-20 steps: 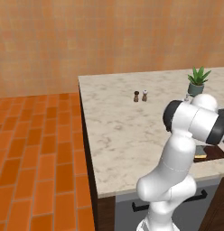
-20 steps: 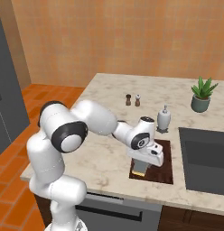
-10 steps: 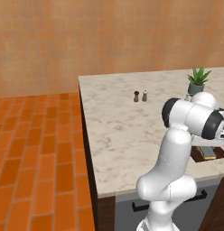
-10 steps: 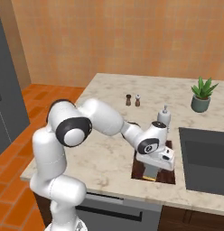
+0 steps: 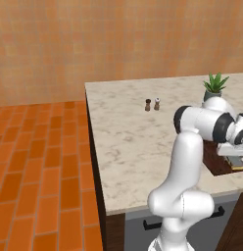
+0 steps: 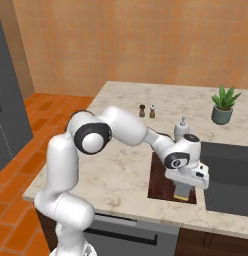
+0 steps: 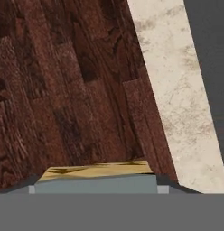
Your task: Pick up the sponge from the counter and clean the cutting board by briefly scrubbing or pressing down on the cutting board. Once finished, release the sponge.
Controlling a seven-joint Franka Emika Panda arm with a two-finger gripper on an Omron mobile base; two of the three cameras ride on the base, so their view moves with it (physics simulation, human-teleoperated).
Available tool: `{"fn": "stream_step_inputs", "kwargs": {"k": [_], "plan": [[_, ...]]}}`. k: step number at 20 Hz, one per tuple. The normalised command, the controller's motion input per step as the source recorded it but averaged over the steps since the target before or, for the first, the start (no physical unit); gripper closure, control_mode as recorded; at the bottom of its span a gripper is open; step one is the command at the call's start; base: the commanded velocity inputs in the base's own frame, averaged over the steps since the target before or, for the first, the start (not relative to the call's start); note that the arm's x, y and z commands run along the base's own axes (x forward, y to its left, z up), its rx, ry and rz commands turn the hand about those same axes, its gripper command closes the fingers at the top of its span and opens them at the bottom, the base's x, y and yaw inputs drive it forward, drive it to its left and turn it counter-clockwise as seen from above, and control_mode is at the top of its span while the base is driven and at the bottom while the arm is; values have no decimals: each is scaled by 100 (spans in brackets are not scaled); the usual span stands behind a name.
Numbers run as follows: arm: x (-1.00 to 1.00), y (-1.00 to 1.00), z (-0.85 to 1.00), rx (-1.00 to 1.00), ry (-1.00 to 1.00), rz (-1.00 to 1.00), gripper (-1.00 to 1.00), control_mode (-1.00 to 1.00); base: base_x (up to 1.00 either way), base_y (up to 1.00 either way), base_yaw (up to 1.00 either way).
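The dark reddish-brown cutting board (image 6: 162, 176) lies on the beige marble counter (image 6: 121, 165), just left of the sink. My gripper (image 6: 183, 189) points down over the board's front right corner and is shut on the sponge (image 6: 182, 197), whose yellow underside presses on the wood. From the left base view the gripper (image 5: 236, 161) and sponge (image 5: 238, 167) sit at the right edge above the cutting board (image 5: 215, 163). In the hand view the sponge's yellow face (image 7: 98, 170) lies against the cutting board (image 7: 64, 90). A strip of counter (image 7: 177, 90) runs beside it.
A dark sunken sink (image 6: 228, 175) lies right of the board. A white soap dispenser (image 6: 181, 129) stands behind the board, a potted plant (image 6: 223, 105) at the back right. Two small shakers (image 6: 147, 110) stand mid-counter. The counter's front edge is close to the sponge.
The gripper has carried the sponge across the board toward its front right corner and lowered it onto the wood. The arm has stretched out further.
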Motion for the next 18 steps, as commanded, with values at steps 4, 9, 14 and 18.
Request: {"fn": "stream_step_inputs", "kwargs": {"k": [4,9,14,18], "plan": [[0,-74,-30,0,-3,0,100,-100,0,0,0],[4,22,-20,0,-7,-4,100,-100,0,0,0],[30,46,0,0,0,-3,100,-100,0,0,0],[41,33,0,-1,0,0,100,-100,0,0,0]]}}
